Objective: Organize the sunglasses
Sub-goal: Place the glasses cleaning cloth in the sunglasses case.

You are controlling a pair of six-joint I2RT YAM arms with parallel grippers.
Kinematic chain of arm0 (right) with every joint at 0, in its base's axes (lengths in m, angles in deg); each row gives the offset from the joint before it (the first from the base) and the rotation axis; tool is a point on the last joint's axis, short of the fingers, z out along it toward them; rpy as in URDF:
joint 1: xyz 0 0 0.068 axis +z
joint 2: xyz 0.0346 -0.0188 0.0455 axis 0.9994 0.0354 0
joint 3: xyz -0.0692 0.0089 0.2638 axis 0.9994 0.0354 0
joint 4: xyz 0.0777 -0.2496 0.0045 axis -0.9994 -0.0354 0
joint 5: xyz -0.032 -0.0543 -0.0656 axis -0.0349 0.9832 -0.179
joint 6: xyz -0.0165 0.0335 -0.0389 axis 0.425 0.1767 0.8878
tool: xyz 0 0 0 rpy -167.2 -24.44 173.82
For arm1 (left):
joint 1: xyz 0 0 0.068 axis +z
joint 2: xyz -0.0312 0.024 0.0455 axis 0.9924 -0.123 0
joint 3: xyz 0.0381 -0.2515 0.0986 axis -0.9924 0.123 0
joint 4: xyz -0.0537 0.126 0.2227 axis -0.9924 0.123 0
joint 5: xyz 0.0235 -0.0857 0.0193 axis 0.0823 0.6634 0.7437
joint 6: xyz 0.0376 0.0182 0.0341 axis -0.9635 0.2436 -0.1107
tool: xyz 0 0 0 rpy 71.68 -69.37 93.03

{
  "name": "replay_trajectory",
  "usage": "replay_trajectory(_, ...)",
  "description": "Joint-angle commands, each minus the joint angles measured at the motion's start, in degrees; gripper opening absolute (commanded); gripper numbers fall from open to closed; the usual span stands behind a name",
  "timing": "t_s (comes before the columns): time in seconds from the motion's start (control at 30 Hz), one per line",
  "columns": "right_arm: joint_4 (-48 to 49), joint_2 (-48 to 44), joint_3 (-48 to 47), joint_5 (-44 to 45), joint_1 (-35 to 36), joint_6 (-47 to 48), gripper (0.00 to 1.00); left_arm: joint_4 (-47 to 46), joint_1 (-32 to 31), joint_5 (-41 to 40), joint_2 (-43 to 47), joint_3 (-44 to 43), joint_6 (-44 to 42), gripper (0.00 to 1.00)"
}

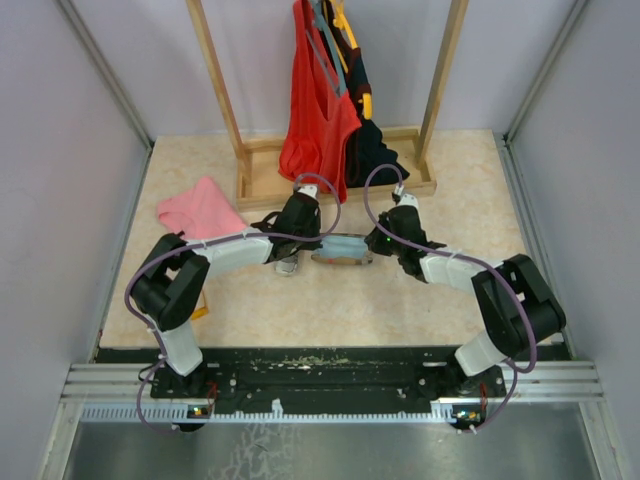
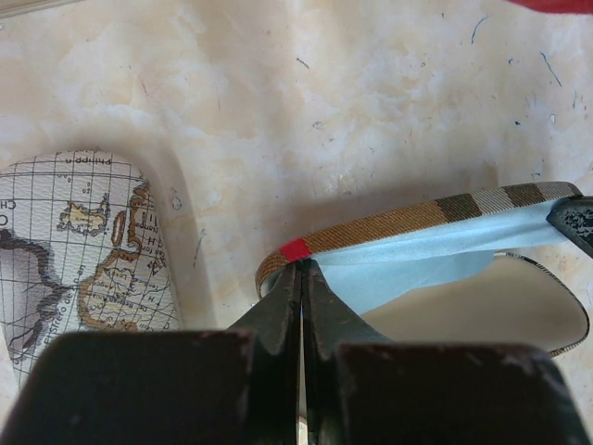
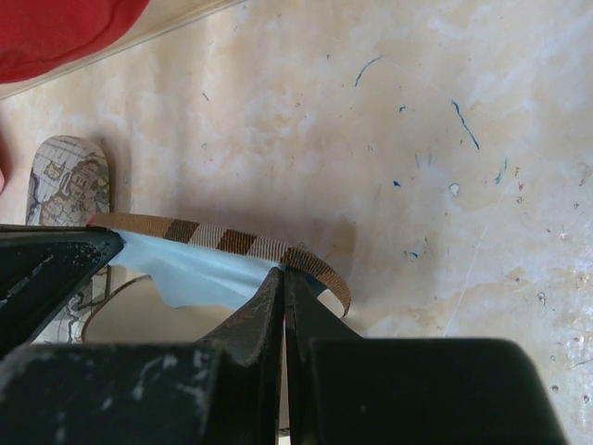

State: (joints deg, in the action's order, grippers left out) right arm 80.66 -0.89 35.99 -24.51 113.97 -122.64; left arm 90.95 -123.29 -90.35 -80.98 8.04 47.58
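Centrally, left claw (image 2: 301, 270), right claw (image 3: 283, 274), each tight together, at brown case's (image 2: 398, 221) opposite rim ends; open tabletop (image 1: 330, 310) nearside.

Plaid case (image 2: 389, 222), blue cloth (image 2: 417, 264)
Brown-cream bands, a red patch; beside the plaid case, a map-print pouch (image 2: 83, 250).

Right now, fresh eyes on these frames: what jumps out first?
Both arms meet at the centre over a brown plaid oblong case with a red stripe, a light blue cloth lying across it; the left gripper and right gripper are shut at its opposite ends. Behind them a red garment hangs from a wooden rack, and a pink cloth lies at the left.
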Motion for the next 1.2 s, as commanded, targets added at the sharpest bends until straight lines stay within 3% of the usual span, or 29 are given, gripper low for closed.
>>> replay_trajectory(0.0,2.54,0.43,-2.85,0.66,-0.77,0.51,0.0,-1.04,0.54,-1.35,0.16,-1.42,0.23,0.0)
replay_trajectory(0.73,2.9,0.23,-2.85,0.76,-1.47,0.61,0.0,-1.04,0.72,-1.18,0.1,-2.2,0.46,0.09)
replay_trajectory(0.9,2.68,0.14,-3.03,0.62,-1.48,0.63,0.07,-1.04,0.72,-1.01,0.26,-2.21,0.39,0.11)
replay_trajectory(1.17,2.29,-0.62,-3.03,0.74,-1.57,0.7,0.11,-0.9,0.73,-0.66,0.3,-2.3,0.33,0.15)
